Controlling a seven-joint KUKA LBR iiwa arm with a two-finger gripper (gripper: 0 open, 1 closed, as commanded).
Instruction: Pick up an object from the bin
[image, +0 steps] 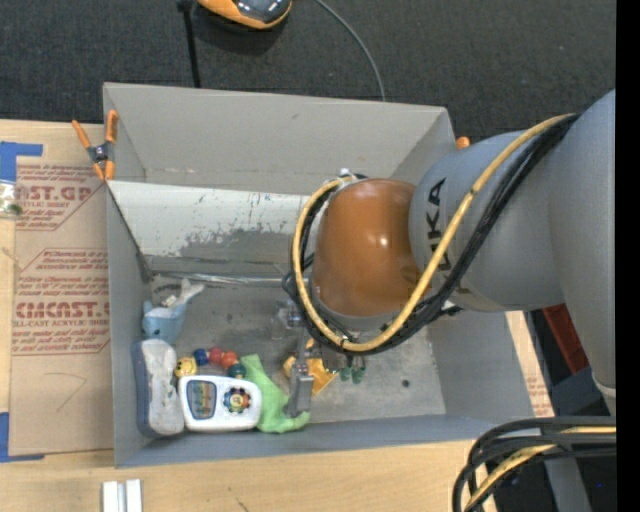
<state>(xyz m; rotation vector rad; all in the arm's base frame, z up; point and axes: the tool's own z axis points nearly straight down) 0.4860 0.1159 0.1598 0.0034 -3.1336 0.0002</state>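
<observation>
The gripper (298, 388) is down near the front wall of the bin (250, 150), a little left of the middle. Just right of it lies a small yellow piece (321, 374), angular and partly hidden by the gripper's body, with a small dark green bit (350, 375) beside it. Just left of the gripper is a crumpled green cloth (270, 410), its edge touching or under the gripper's tip. Whether the claw is open or closed cannot be told.

The arm (540, 230) reaches in from the right, and its orange cover (365, 245) points down over the middle of the floor, ringed by cables.

Left of the cloth a heap fills the front left corner: a white toy (222, 403) with coloured buttons, some beads (215, 357), a white sock (157, 385) and a blue cup (160, 322). The floor to the right of the yellow piece lies bare up to the right wall, and the sloping back wall stands well apart from the gripper.
</observation>
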